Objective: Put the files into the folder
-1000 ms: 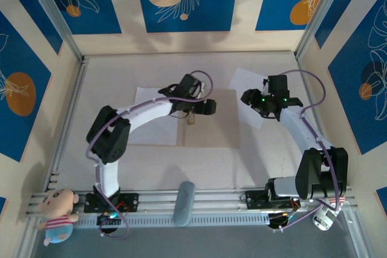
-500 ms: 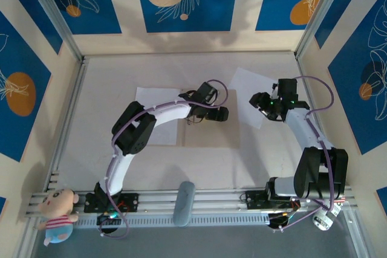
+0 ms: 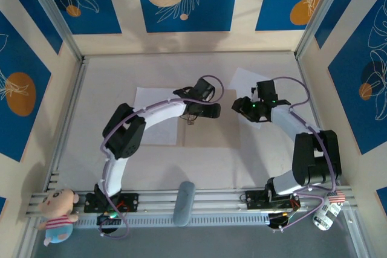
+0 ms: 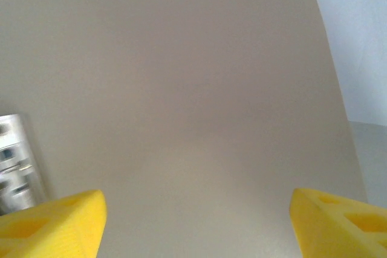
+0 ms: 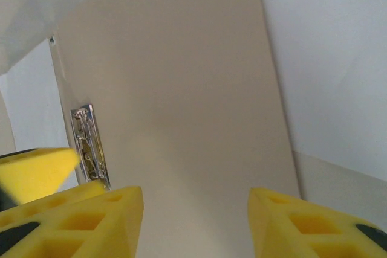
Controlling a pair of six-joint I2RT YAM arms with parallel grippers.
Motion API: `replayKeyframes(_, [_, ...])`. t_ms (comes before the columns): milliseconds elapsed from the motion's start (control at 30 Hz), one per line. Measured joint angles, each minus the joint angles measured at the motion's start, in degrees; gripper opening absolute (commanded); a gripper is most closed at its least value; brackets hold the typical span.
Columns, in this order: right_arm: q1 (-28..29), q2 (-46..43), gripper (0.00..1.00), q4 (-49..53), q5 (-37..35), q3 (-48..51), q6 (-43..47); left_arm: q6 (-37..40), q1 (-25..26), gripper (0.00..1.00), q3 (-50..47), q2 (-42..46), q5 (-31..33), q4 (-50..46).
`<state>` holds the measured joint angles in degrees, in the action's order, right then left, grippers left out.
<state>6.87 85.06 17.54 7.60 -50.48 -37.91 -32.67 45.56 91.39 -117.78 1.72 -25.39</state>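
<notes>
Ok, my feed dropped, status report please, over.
Left gripper and right gripper open, empty, at the folder. Left file beside the metal clip, right file off the right edge. Nothing blocking.

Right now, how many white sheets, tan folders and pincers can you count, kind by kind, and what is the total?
White sheets: 2
Tan folder: 1
Pincers: 2, the left pincer and the right pincer, both open
Total: 5
</notes>
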Motion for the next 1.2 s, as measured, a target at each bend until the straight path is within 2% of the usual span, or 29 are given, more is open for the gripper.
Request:
replayKeyframes(133, [1.8, 2.6, 0.48, -1.2, 0.1, 0.0, -0.8, -1.7, 0.0, 0.77, -3.1, 4.5, 5.0, -3.0])
replayKeyframes(400, [4.8, 6.0, 0.45, -3.0, -0.6, 0.0, -1.2, -6.3, 0.0, 0.51, -9.7, 5.8, 9.1, -6.0])
replayKeyframes(700, [6.1, 8.6, 0.41, -2.9, -4.0, 0.0, -1.2, -8.4, 0.0, 0.33, -10.1, 5.5, 11.0, -7.0])
replayKeyframes(933, [6.2, 8.9, 0.37, -3.0, -6.1, 0.0, -1.1, -9.7, 0.0, 0.25, -9.7, 3.7, 12.9, -8.6])
replayKeyframes(1200, [6.4, 9.7, 0.36, -2.7, -7.3, 0.0, -0.9, -10.5, 0.3, 0.24, -8.5, 2.8, 13.4, -9.8])
